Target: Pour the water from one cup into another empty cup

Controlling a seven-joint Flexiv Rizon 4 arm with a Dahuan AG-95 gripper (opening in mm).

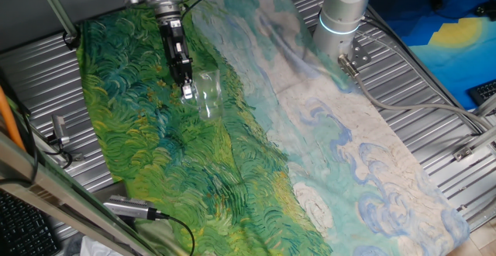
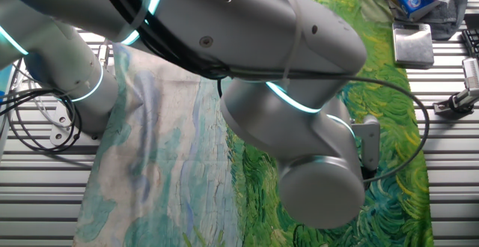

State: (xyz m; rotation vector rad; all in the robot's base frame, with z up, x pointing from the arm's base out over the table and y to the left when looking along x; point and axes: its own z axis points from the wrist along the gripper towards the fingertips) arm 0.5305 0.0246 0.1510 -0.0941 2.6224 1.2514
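Note:
In one fixed view my gripper (image 1: 186, 91) hangs down over the green part of the painted cloth. Its fingers are close together and seem to pinch the left wall of a small clear glass cup (image 1: 208, 93). The cup looks tilted, with its mouth toward the lower right. Glints below it could belong to a second clear cup, but I cannot tell. No water can be made out. In the other fixed view the arm's large grey joints (image 2: 314, 180) hide the gripper and the cups.
The painted cloth (image 1: 325, 155) covers the ribbed metal table (image 1: 46, 70). The arm's base (image 1: 341, 15) stands at the back. A cable and plug (image 1: 132, 208) lie at the front left. A metal box (image 2: 413, 43) and a clamp (image 2: 456, 103) sit by the cloth's far edge.

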